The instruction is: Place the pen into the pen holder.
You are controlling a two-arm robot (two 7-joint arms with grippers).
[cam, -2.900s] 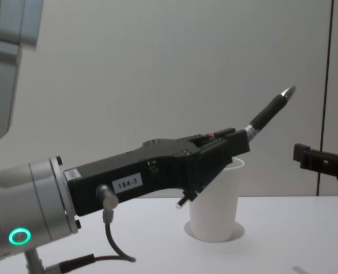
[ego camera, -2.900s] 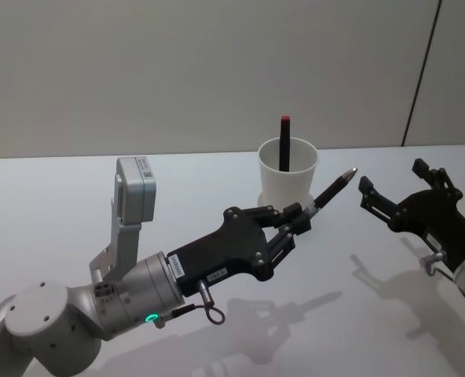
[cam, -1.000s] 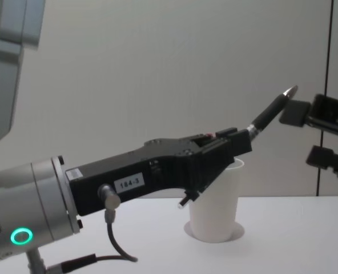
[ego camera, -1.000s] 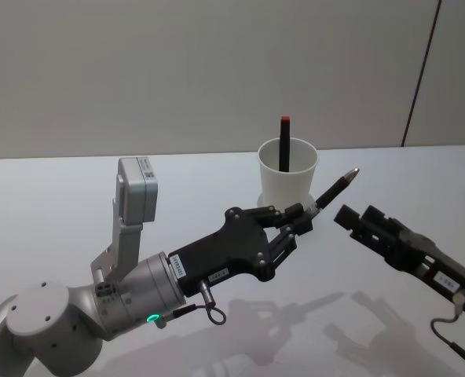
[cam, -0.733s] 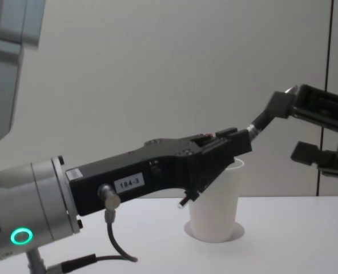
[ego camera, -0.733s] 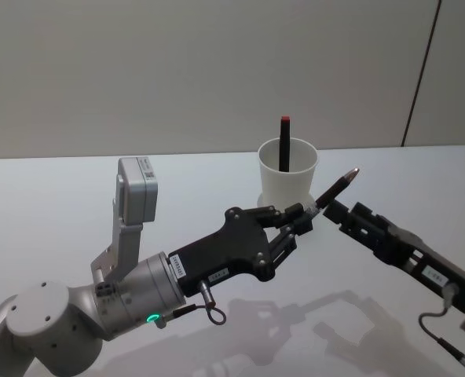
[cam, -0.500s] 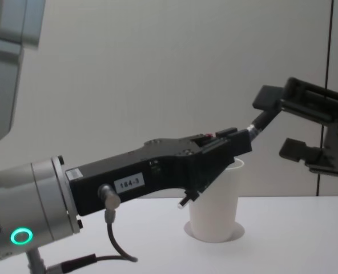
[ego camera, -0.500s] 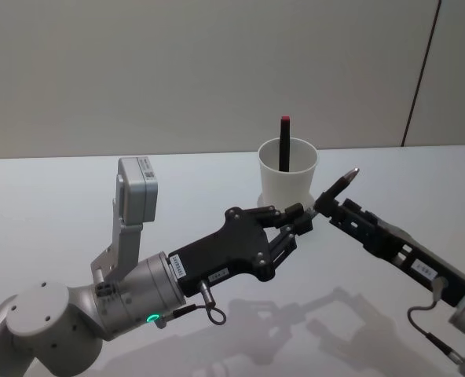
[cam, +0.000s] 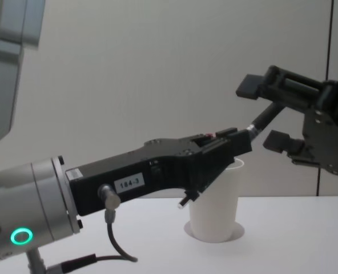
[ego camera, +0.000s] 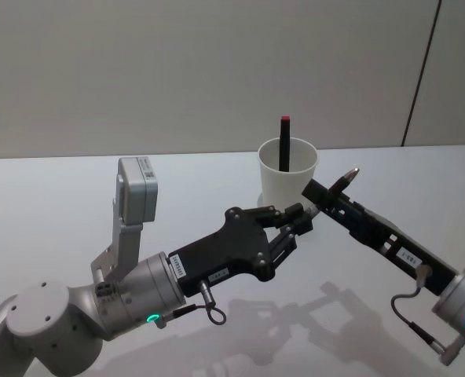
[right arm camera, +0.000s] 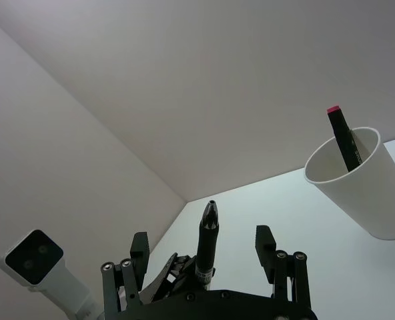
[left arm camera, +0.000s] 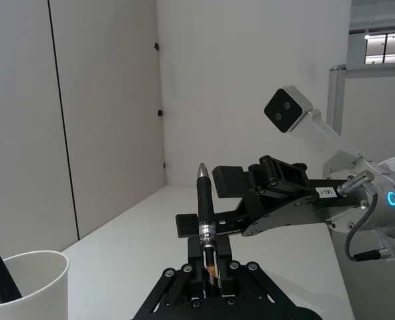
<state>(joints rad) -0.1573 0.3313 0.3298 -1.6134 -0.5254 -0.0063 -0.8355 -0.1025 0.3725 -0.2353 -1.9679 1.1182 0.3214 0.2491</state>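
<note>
Pen (left arm camera: 205,200): light, stiff, smooth-barrelled, probably slippery. Left gripper (ego camera: 299,217) is pinching its back end; right gripper (right arm camera: 202,238), fingers spread, is straddling the free barrel, likely the best hold.

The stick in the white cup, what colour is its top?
Red cap on a black marker; right wrist view shows it best.

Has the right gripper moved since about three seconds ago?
Yes. In the head view the right gripper came leftward from the right edge to beside the cup, open around the pen in the left gripper.
</note>
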